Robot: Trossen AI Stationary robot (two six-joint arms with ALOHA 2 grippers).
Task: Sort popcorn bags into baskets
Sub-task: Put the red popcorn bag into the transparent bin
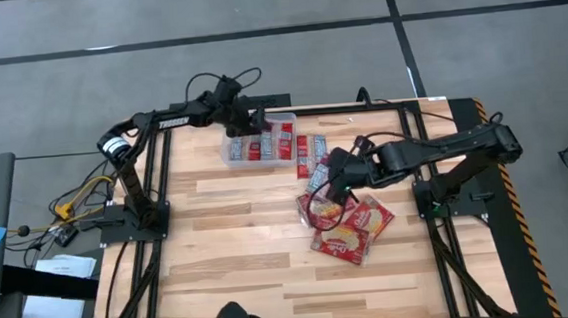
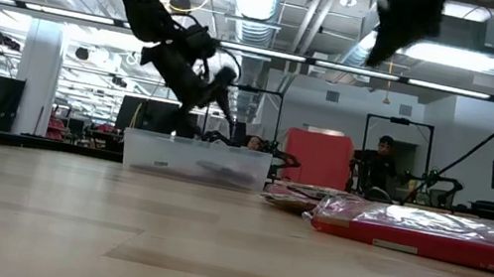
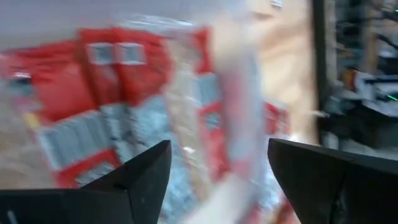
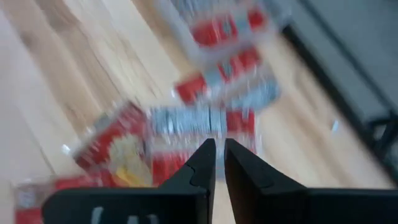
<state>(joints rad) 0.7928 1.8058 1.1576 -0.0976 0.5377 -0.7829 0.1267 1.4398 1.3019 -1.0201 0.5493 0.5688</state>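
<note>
A clear tub (image 1: 231,153) (image 2: 193,160) stands at the table's far side with several small red packets (image 1: 263,145) (image 3: 112,68) lying flat in it. More small packets (image 1: 309,155) (image 4: 217,68) lie on the table to the tub's right. Large red packets with a cream picture (image 1: 349,230) (image 2: 443,232) (image 4: 118,149) lie in a loose overlapping heap nearer the middle. My left gripper (image 1: 252,126) (image 2: 220,89) (image 3: 219,146) hangs open above the tub, holding nothing. My right gripper (image 1: 334,188) (image 2: 395,33) (image 4: 219,146) is shut and empty, raised above a small packet (image 4: 186,121) at the heap's far edge.
Bare wood (image 1: 232,273) takes up the near and left parts of the table. The arm bases (image 1: 143,214) (image 1: 438,203) stand at the left and right edges. Beyond the far edge, a person (image 2: 381,166) stands in the room.
</note>
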